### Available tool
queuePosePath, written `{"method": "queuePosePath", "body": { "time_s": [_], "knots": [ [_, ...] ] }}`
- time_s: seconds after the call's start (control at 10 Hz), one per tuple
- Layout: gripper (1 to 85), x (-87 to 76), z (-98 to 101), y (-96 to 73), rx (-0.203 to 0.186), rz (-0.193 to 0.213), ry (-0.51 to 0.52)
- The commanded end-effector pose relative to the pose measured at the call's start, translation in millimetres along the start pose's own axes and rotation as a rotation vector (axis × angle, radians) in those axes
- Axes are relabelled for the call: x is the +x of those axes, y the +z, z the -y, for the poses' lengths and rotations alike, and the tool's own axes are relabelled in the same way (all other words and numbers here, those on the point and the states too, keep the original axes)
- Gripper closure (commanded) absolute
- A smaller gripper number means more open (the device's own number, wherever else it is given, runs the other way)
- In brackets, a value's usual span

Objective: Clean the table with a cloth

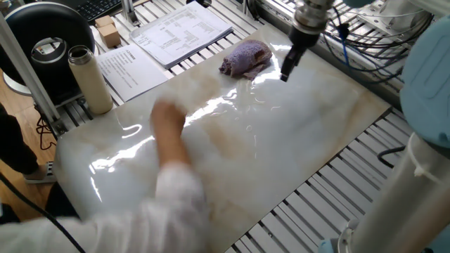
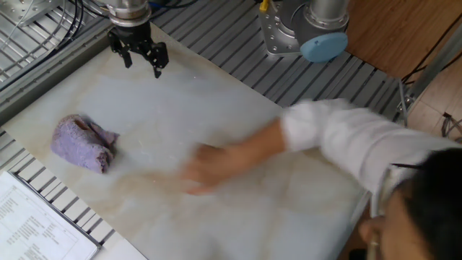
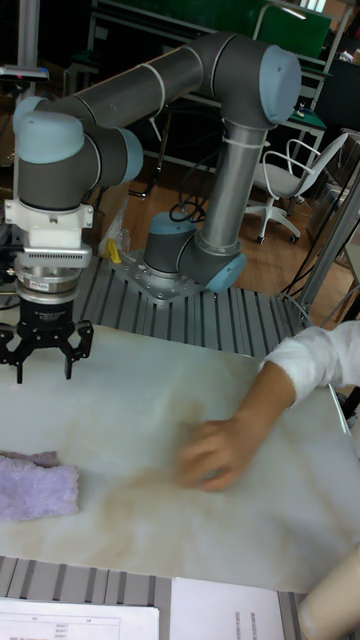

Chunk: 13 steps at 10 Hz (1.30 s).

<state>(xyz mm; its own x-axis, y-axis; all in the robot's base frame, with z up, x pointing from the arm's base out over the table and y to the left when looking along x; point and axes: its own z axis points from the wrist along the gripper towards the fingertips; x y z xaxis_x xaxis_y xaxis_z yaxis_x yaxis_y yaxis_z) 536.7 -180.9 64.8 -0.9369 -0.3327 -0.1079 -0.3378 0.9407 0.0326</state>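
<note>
A lavender cloth (image 1: 245, 58) (image 2: 81, 143) (image 3: 37, 485) lies bunched on the marble table (image 1: 295, 133) (image 2: 216, 94) (image 3: 150, 400) near its far corner. My gripper (image 1: 287, 72) (image 2: 141, 61) (image 3: 45, 371) hangs open and empty above the table, a short way from the cloth and not touching it. A person's hand (image 1: 169, 119) (image 2: 206, 170) (image 3: 215, 450), blurred with motion, rests on the middle of the slab, its white sleeve reaching in from the edge.
Printed paper sheets (image 1: 179, 28) (image 2: 29, 217) lie beside the slab near the cloth. A cream flask (image 1: 90, 79) and a black round device (image 1: 46, 46) stand at the left end. Ribbed aluminium frame (image 2: 238, 50) surrounds the slab. The arm's base (image 2: 303, 29) (image 3: 185, 265) is bolted nearby.
</note>
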Motion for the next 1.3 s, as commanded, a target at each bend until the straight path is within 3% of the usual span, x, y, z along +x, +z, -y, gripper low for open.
{"method": "queuePosePath", "body": {
  "time_s": [0.0, 0.1, 0.2, 0.3, 0.4, 0.5, 0.6, 0.7, 0.9, 1.0, 1.1, 1.2],
  "knots": [
    [17.3, -17.0, 5.1, -2.0, 0.026, 0.022, -0.023],
    [17.0, -27.4, 14.7, 0.5, 0.062, 0.061, -0.049],
    [17.0, -48.0, 21.3, 10.3, 0.072, 0.064, -0.096],
    [17.0, -83.0, 23.1, 18.3, 0.071, 0.050, -0.113],
    [17.0, -105.8, 23.2, 18.5, 0.079, 0.033, -0.123],
    [17.0, -118.7, 12.4, 16.6, 0.066, 0.028, -0.110],
    [17.0, -121.5, 5.0, 15.6, 0.068, 0.029, -0.105],
    [17.7, -110.7, 7.6, 12.2, 0.078, 0.017, -0.111],
    [17.0, -108.2, 7.5, 12.2, 0.078, 0.007, -0.129],
    [17.0, -112.2, -4.5, 12.8, 0.031, 0.026, -0.061],
    [15.7, -133.9, -38.9, 16.9, -0.027, 0.058, 0.032],
    [16.0, -153.4, -67.1, 17.0, -0.030, 0.053, 0.114]
  ]
}}
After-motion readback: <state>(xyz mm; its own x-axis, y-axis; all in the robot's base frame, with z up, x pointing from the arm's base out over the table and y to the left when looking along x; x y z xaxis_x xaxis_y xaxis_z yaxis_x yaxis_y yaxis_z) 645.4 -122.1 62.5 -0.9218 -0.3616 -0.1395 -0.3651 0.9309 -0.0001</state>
